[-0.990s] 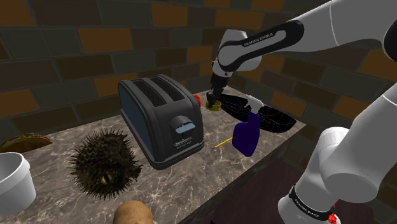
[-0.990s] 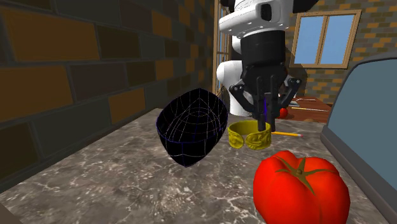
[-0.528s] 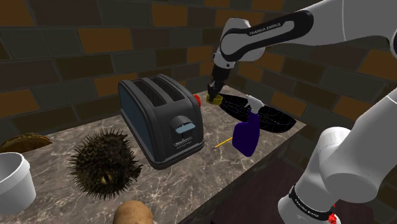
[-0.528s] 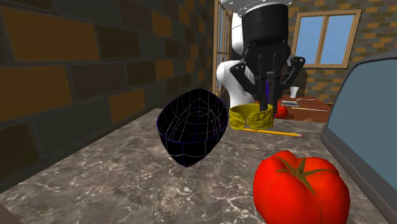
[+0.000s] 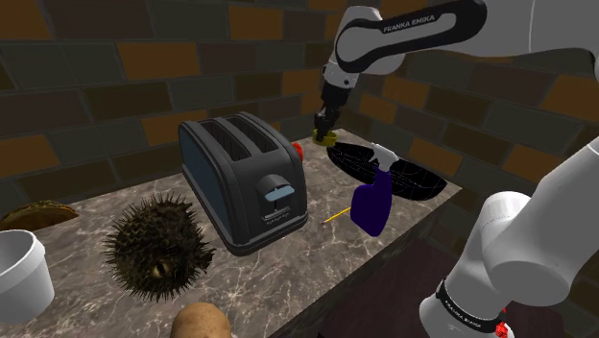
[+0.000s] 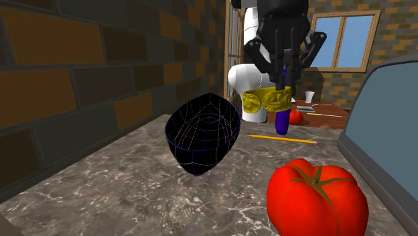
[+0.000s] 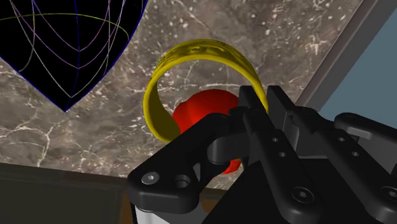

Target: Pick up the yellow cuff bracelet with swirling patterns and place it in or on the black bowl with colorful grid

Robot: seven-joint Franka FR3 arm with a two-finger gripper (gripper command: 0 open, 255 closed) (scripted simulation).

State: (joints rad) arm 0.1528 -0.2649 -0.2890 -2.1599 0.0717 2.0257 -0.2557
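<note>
**Open air over the bowl, clutter on the flanks**

The fingers (image 6: pixel 280 75), clasping the yellow cuff bracelet (image 6: pixel 266 102), are hanging well above the counter (image 6: pixel 134 194), with open air under them. The black bowl (image 6: pixel 203 142) is sitting near that spot, mouth upward and unobstructed (its grid-lined inside is showing open in the wrist view). A brick wall (image 6: pixel 80 87) is running close along the bowl on the second exterior view's left. The toaster (image 6: pixel 385 127) is walling in the right. A red tomato (image 6: pixel 317 196) is sitting between toaster and bowl, leaving a bare strip of counter beside the bowl. A purple spray bottle (image 5: pixel 372 202) is standing near the bowl, in front of it in the shoulder view. A yellow pencil (image 6: pixel 281 139) is lying flat nearby.
</note>
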